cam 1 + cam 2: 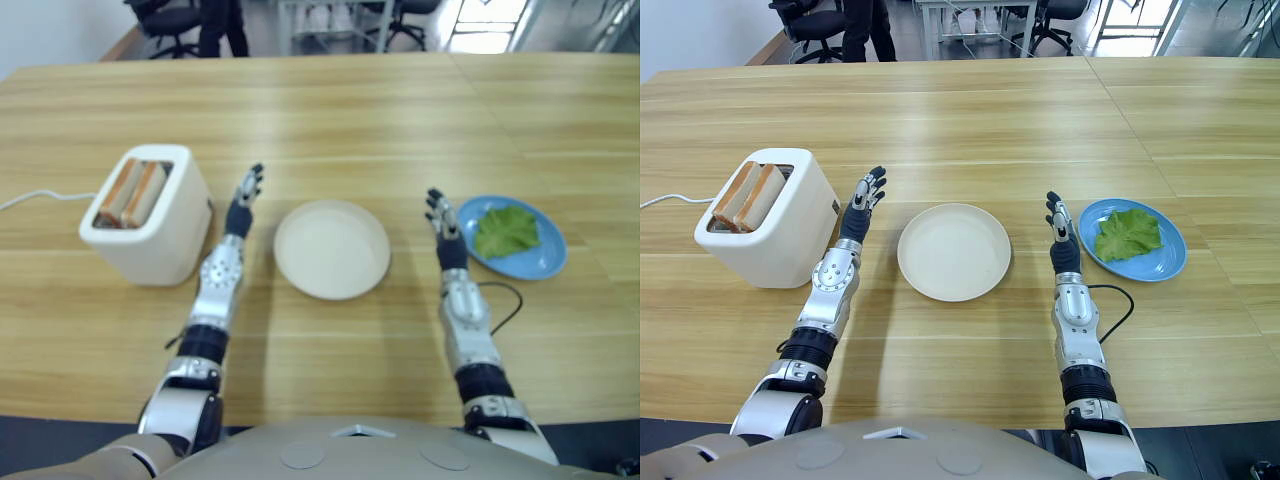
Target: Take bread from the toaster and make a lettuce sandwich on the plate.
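A broad, pale wooden surface [970, 120] runs out ahead of me, with dark office chairs [810, 20] beyond its far edge. At the left stands the boxy white toaster [775, 240], with two browned bread slices [750, 195] side by side in its top. My left hand [865, 200] lies just beside the toaster, fingers straight and slightly fanned, holding nothing. The round cream plate [953, 252] sits in the middle, bare. My right hand [1058, 225] lies just right of it, fingers straight and close together, also empty. Next to that hand, the round blue plate [1165, 262] holds the green lettuce leaf [1127, 233].

My worry is the toaster. The slices sit so close together that pinching one may drag the other out, and a sideways pull could slide or tip the light body. Little of each slice shows, so a shallow grip may crumble the crust. The limp leaf could slip out between my fingers. The thin black cable [1120, 305] beside my right forearm might snag.
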